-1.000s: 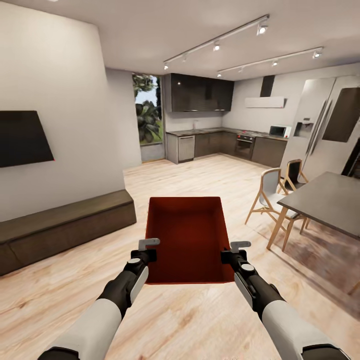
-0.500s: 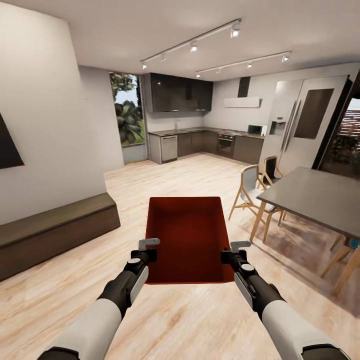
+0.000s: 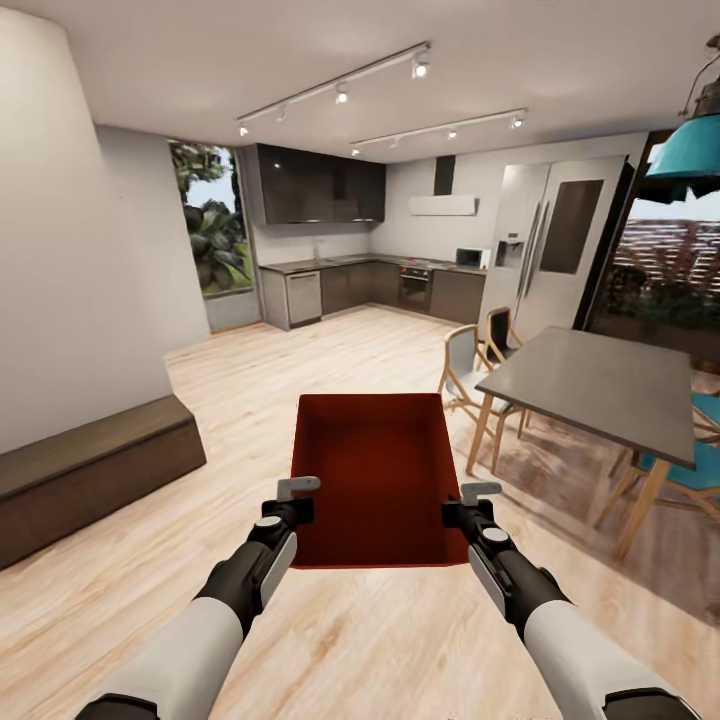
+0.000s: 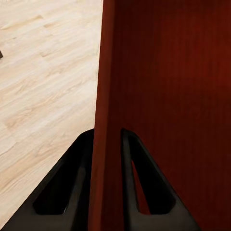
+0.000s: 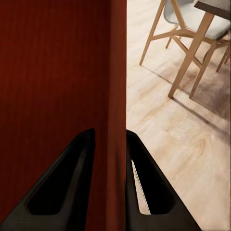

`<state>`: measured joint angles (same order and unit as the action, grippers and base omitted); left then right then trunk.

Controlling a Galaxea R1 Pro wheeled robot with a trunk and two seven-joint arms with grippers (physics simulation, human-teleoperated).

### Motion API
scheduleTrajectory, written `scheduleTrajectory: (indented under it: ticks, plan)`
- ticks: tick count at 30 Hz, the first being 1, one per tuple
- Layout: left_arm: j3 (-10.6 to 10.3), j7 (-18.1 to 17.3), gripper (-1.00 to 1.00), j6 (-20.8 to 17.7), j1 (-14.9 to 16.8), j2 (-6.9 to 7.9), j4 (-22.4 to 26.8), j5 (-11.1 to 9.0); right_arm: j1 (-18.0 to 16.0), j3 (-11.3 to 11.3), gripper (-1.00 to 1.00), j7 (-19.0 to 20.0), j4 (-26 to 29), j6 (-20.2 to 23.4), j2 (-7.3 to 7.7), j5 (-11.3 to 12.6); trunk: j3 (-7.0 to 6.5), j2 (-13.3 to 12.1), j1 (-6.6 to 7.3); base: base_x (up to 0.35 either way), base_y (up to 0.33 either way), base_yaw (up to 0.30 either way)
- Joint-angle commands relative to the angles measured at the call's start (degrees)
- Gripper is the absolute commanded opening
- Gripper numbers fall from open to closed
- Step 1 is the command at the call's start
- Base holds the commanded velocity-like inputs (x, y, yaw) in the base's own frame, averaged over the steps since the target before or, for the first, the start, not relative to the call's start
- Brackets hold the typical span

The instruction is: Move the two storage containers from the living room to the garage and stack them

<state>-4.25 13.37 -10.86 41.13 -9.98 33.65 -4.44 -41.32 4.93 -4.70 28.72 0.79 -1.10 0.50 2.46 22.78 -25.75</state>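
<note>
Bin (image 3: 375,470) out in front of us, orange-red and open-topped, carried level above the wood floor (image 3: 300,370) between both arms. We've got the left gripper (image 3: 297,497) on its left wall toward the end closest to us, and the right gripper (image 3: 470,502) on the right wall at the matching spot. In the left wrist view the bin wall (image 4: 107,96) runs straight between the two black fingers (image 4: 72,187), jaws closed tight against it, one finger inside and one outside. Same story in the right wrist view: the wall (image 5: 116,96) is pinched between the fingers (image 5: 67,183), jaws clamped onto it.

Around us, it's an open kitchen and dining space. A low dark bench (image 3: 90,470) sits along the wall at our left. Dead ahead, far off, dark cabinets (image 3: 310,185) hang above a counter (image 3: 340,265), with a window (image 3: 205,235) full of greenery beside them. A tall fridge (image 3: 550,250) stands further right. A grey dining table (image 3: 600,385) sits at our right with wooden chairs (image 3: 470,370) around it, well apart from the bin, and a teal lamp (image 3: 690,150) hangs above. Track lights (image 3: 340,95) cross the ceiling.
</note>
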Motion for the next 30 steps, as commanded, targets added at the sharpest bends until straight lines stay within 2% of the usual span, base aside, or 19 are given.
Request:
scheduleTrajectory:
  ticks: [1,30]
  plan:
    - [-0.3,0.6,-1.0,-0.3,0.0,-0.02,0.0,-0.7,-0.1,-0.3,-1.0,-0.2,0.1,0.0,-0.04,-0.2,0.13,0.1,-0.04,0.0,0.0,-0.242]
    - [-0.3,0.5,-1.0,-0.3,0.0,-0.02,-0.5,-0.8,-0.1,-0.3,-1.0,-0.2,0.1,0.2,0.01,-0.2,-0.2,0.1,-0.04,0.0,0.0,-0.237]
